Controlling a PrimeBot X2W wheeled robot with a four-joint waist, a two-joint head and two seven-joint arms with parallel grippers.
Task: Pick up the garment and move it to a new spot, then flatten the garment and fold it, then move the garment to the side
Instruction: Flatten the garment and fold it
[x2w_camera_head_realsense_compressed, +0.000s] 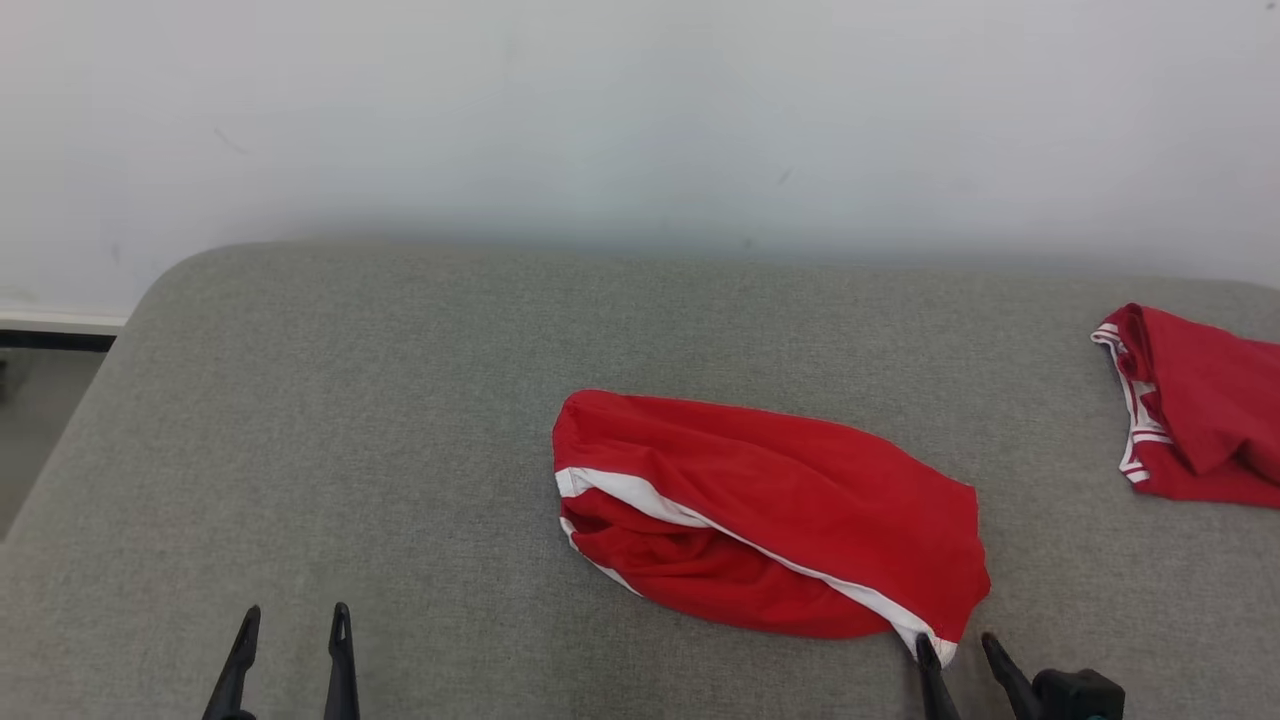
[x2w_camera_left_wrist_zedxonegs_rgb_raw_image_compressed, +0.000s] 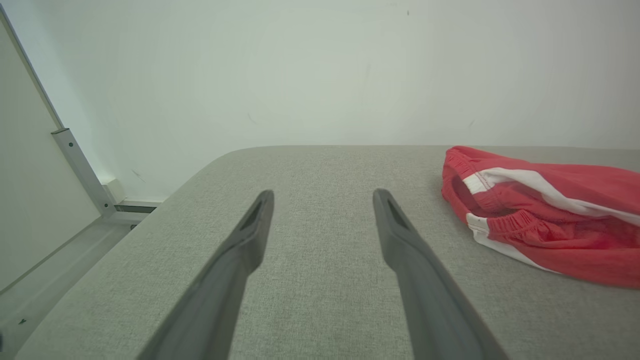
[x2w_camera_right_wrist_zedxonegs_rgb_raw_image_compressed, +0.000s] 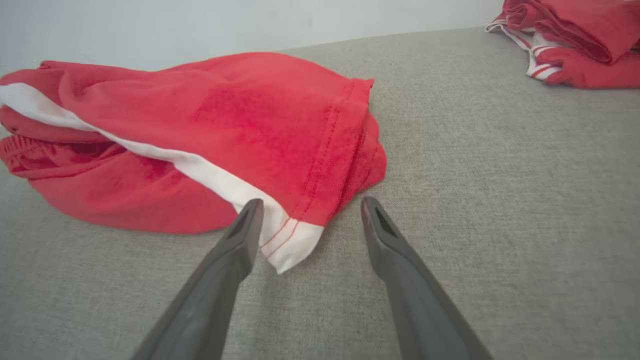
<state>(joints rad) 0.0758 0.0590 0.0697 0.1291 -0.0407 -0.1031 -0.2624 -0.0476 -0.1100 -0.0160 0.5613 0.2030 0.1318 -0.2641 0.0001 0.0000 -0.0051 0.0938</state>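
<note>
One red garment (x2w_camera_head_realsense_compressed: 770, 510) lay crumpled on the middle of the table (x2w_camera_head_realsense_compressed: 400, 400), its white-striped corner just at the parted right gripper (x2w_camera_head_realsense_compressed: 956, 642), so the pick-up seemed in hand, next calling for a pinch on that hem; the left gripper (x2w_camera_head_realsense_compressed: 297, 610) hung spread, well apart, and no writing was readable.

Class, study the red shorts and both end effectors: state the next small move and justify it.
Probably close the right end effector on the red shorts' white-trimmed hem corner: it lies between the open fingers, while the left end effector sits open, well away.
</note>
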